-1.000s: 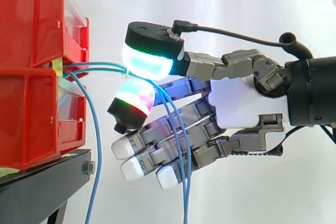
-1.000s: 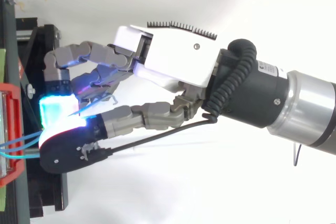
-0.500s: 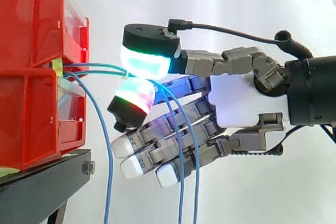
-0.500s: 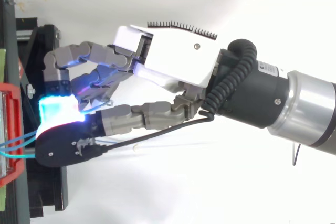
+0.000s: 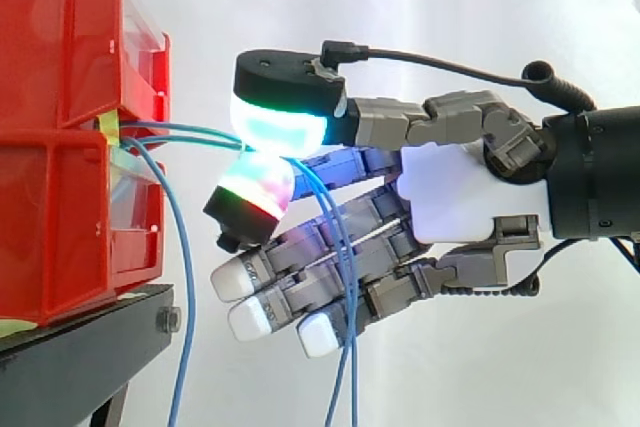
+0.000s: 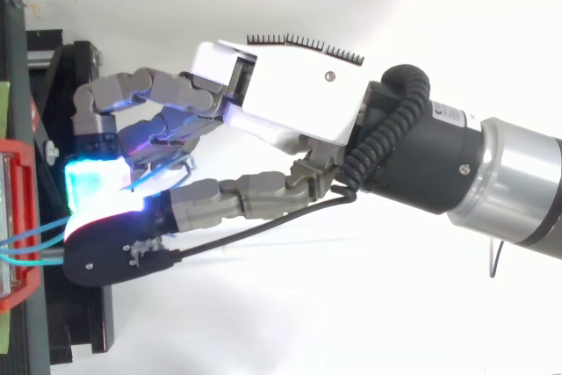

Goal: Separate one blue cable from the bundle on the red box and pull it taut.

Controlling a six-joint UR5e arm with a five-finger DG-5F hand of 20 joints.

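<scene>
Two red bins (image 5: 70, 217) are stacked one on the other on one black stand (image 5: 80, 332), which has one bolt (image 5: 168, 321) on its front. In the side view three blue cables (image 5: 186, 277) hang toward the lower edge: one just beside the bins, two across the hand (image 5: 455, 197). Whether they are three separate cables or loops of fewer cannot be told. There is one hand, on one arm (image 6: 518, 191), and one white curtain (image 5: 450, 7) behind.
</scene>
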